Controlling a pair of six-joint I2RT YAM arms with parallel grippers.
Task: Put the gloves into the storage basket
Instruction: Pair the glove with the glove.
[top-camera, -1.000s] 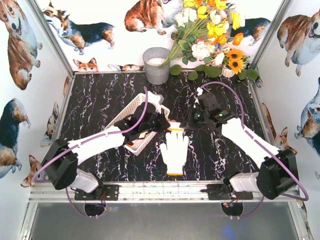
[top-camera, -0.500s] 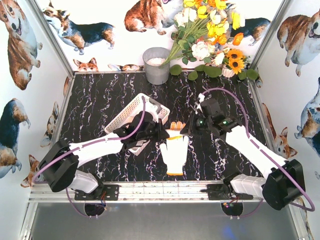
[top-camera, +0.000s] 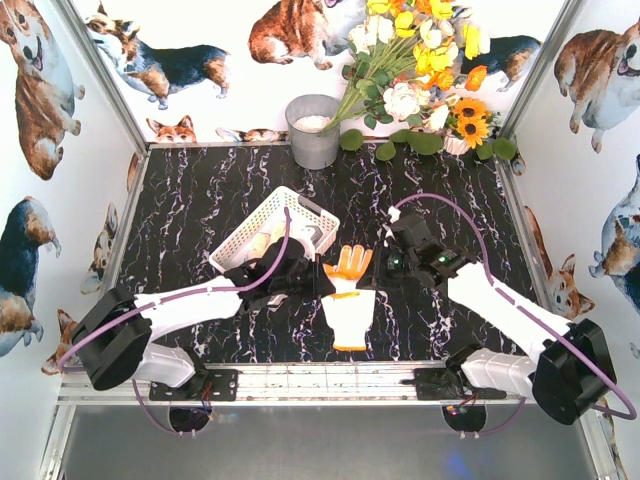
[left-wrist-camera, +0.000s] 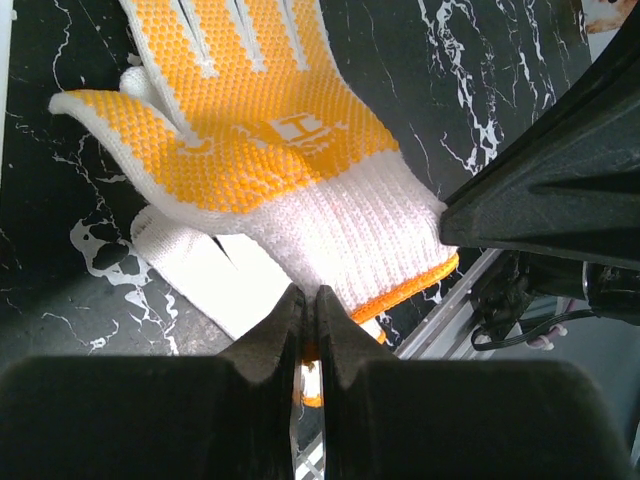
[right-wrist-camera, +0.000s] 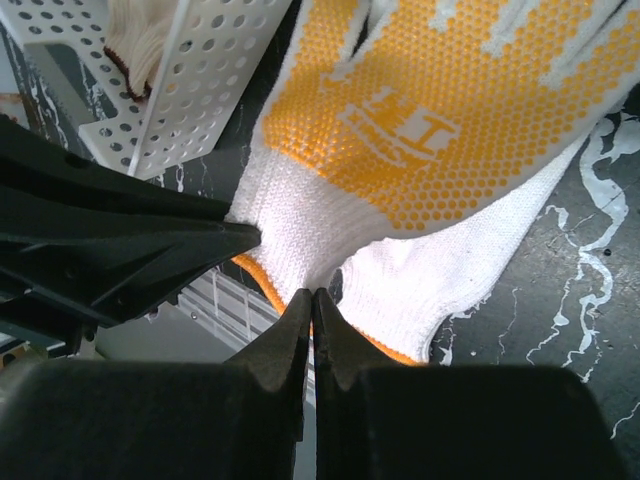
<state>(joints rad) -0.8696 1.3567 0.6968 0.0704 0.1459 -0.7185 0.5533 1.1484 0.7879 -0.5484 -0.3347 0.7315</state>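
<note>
A yellow-dotted glove (top-camera: 350, 264) with a white cuff and orange hem hangs between both grippers, fingers pointing to the far side. My left gripper (top-camera: 326, 283) is shut on the cuff's hem (left-wrist-camera: 420, 285), and my right gripper (top-camera: 372, 276) is shut on the same cuff from the other side. Under it a cream-white glove (top-camera: 348, 315) lies flat on the table. The white storage basket (top-camera: 268, 222) stands just left of the grippers, with a cream glove (right-wrist-camera: 138, 42) inside. In the left wrist view the gripper (left-wrist-camera: 307, 298) pinches the hem; in the right wrist view the gripper (right-wrist-camera: 312, 300) does too.
A grey metal bucket (top-camera: 314, 130) stands at the back, with a bunch of artificial flowers (top-camera: 420, 70) to its right. The black marbled table (top-camera: 190, 200) is walled on three sides. A metal rail (top-camera: 320, 382) runs along the near edge.
Both grippers have drawn toward the near side. The yellow glove, bunched before, now hangs spread with its fingers showing. The left arm has uncovered the basket.
</note>
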